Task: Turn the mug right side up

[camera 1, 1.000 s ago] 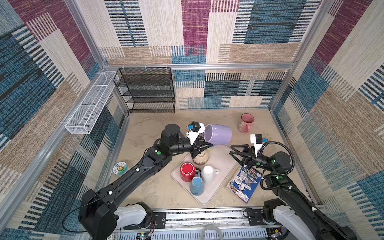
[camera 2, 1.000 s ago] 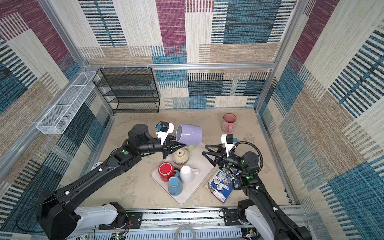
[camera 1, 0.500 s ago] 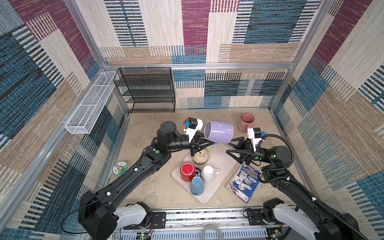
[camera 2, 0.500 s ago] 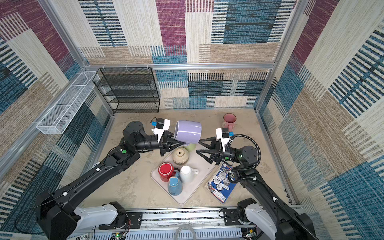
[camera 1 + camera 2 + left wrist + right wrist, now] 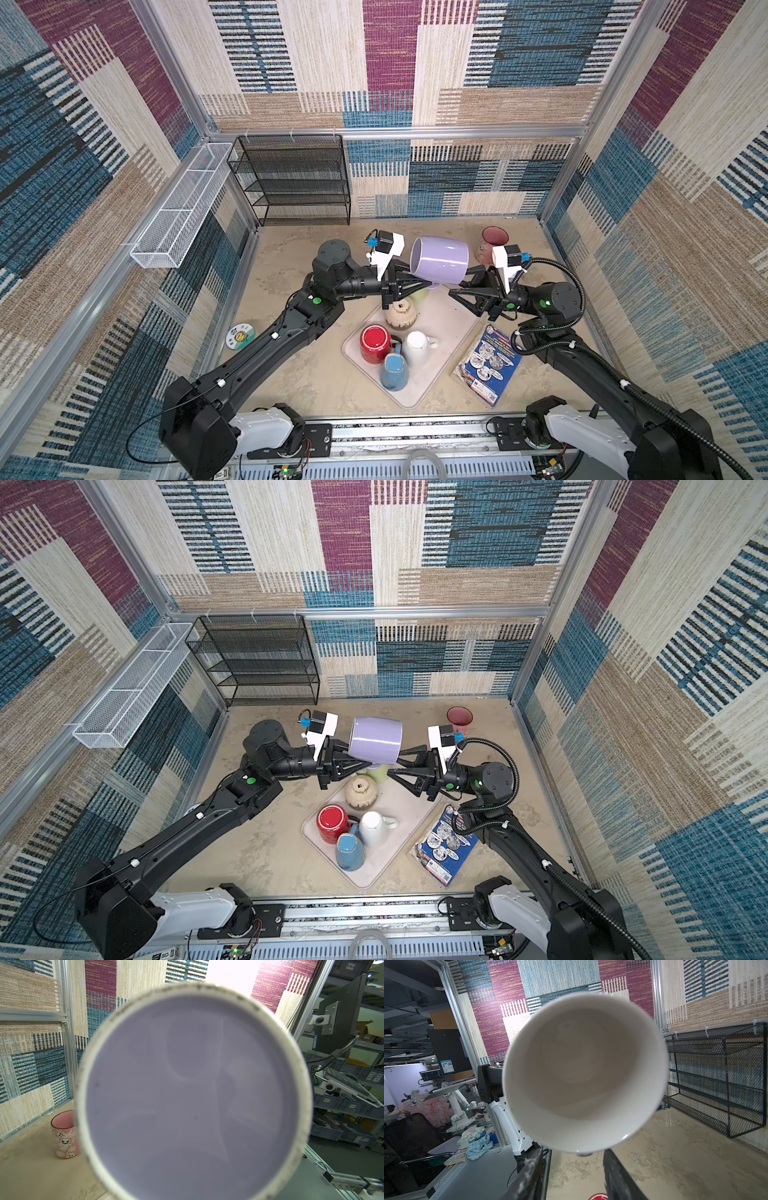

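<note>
Over the last second the right gripper (image 5: 458, 286) has swung up from near the booklet (image 5: 488, 370) to the mouth of the lavender mug (image 5: 440, 259). Its jaws are apart either side of the rim's underside and not yet biting. The left gripper (image 5: 424, 286) stays clamped on the mug from the base end, holding it on its side above the tray's (image 5: 451, 328) far corner. It looks like a handover being set up so the mug can be turned mouth-up.
</note>
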Robot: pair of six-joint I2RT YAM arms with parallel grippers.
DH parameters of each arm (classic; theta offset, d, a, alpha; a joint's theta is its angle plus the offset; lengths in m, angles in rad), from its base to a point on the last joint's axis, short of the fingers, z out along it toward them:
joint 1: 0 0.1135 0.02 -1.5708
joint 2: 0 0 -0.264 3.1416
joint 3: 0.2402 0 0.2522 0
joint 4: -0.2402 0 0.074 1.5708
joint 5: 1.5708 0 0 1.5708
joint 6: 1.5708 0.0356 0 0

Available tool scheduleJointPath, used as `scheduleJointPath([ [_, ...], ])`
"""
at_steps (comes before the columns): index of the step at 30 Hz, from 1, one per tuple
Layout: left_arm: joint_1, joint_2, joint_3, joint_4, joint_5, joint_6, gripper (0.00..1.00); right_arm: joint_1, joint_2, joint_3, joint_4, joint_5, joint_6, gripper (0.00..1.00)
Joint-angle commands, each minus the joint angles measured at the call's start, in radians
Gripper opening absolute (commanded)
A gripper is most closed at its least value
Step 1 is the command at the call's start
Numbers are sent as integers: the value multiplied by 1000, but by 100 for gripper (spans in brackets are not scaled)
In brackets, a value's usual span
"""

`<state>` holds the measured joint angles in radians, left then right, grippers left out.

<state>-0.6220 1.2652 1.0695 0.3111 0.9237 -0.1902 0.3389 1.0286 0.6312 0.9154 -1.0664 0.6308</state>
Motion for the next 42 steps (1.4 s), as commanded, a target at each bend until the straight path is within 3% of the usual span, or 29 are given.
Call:
scheduleJointPath([
  [1, -1, 6, 9, 96, 29, -25, 0, 5, 8, 17, 45, -7, 17, 49],
  [10, -1, 11, 19, 109, 41, -36, 0, 25, 47, 50, 53, -5, 18, 52],
  [15, -1, 22, 17, 118, 52, -47, 0, 28, 56, 54, 110, 3, 42, 40],
  [24, -1, 45, -11, 188, 62, -88, 0, 44, 97, 73, 152, 16, 69, 35],
  [33, -1, 77, -13, 240, 83, -122, 0, 50, 119, 88, 165, 22, 70, 21],
  [39, -2, 104, -27, 290, 89, -160, 0, 53, 139, 88, 192, 34, 87, 22],
  [42, -2, 112, -29, 333, 91, -170, 0, 52, 146, 91, 205, 37, 93, 16],
])
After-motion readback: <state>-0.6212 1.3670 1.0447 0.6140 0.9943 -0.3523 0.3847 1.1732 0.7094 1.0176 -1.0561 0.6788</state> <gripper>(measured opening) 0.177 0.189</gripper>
